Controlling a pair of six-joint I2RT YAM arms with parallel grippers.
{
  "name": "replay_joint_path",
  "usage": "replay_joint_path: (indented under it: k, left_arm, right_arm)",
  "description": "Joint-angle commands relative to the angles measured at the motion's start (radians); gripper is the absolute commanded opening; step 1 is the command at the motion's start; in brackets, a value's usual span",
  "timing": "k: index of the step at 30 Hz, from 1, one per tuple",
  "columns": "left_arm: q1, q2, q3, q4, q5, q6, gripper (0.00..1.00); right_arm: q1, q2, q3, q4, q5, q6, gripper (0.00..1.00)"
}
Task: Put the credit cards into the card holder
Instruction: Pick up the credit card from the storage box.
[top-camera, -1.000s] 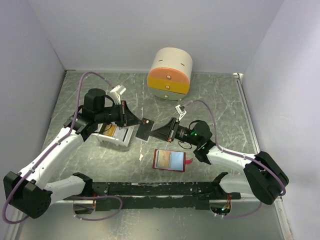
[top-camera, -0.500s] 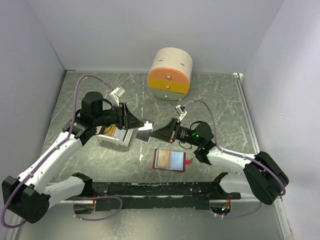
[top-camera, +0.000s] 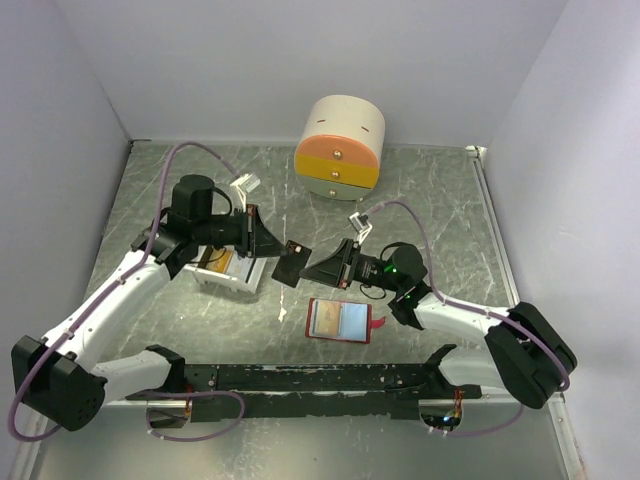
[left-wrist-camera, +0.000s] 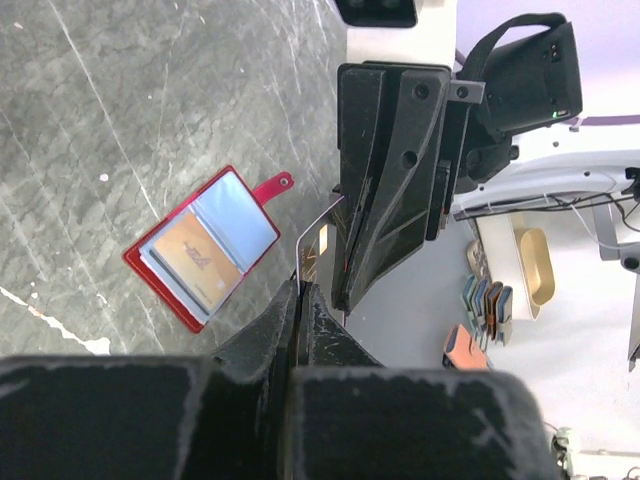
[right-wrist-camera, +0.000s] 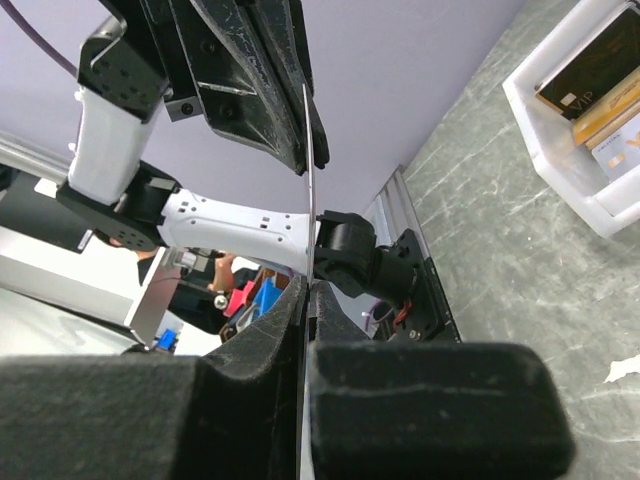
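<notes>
Work surface: a grey marbled table (top-camera: 440, 220), closed in by pale lavender walls (top-camera: 300, 60) at the back and on both sides; a few white scraps lie on the stone beneath the two tools.

Tools, two: the left gripper (top-camera: 278, 247) and the right gripper (top-camera: 308, 272) meet tip to tip above the middle of the table; each has its fingers pressed almost together on opposite ends of one dark credit card (top-camera: 289, 268), which spans the short gap between them. Both wrist views show the card edge-on, pinched between the near fingers and reaching into the far pair.

Card holder, one: the red card holder (top-camera: 340, 320) lies open and flat on the table, just below and to the near side of the right gripper, apart from both tools; one pale-blue sleeve and one tan sleeve face up, and its red snap tab points away from the left gripper.

Tray, one: a white tray (top-camera: 243, 274) sits directly under the left gripper; in the right wrist view three further credit cards (right-wrist-camera: 590, 70) stand in it, one dark, one gold, one pale.

Drawer box, one: a round cream-and-orange drawer box (top-camera: 340, 130) with three knobbed drawer fronts stands beyond both grippers, against the back wall.
</notes>
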Motion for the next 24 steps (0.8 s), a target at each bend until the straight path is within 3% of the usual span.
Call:
replay_joint_path:
  k: [1, 4, 11, 18, 24]
  left_arm:
    - [0.026, 0.02, 0.07, -0.053, -0.019, 0.086, 0.11]
    - [0.032, 0.022, 0.097, -0.08, -0.027, 0.102, 0.15]
    - [0.036, 0.023, 0.085, -0.049, -0.003, 0.089, 0.07]
    - [0.037, 0.011, 0.108, -0.055, -0.001, 0.082, 0.07]
    - [0.037, -0.03, 0.086, -0.068, -0.054, 0.064, 0.07]
  right_arm:
    - [0.002, -0.055, -0.015, -0.068, -0.074, -0.074, 0.0]
    - [0.0, -0.083, -0.025, -0.14, -0.073, -0.114, 0.0]
    - [-0.003, -0.113, -0.029, -0.178, -0.072, -0.136, 0.0]
    - [-0.009, -0.147, -0.025, -0.253, -0.063, -0.166, 0.0]
    - [-0.037, -0.27, -0.007, -0.626, 0.093, -0.263, 0.0]
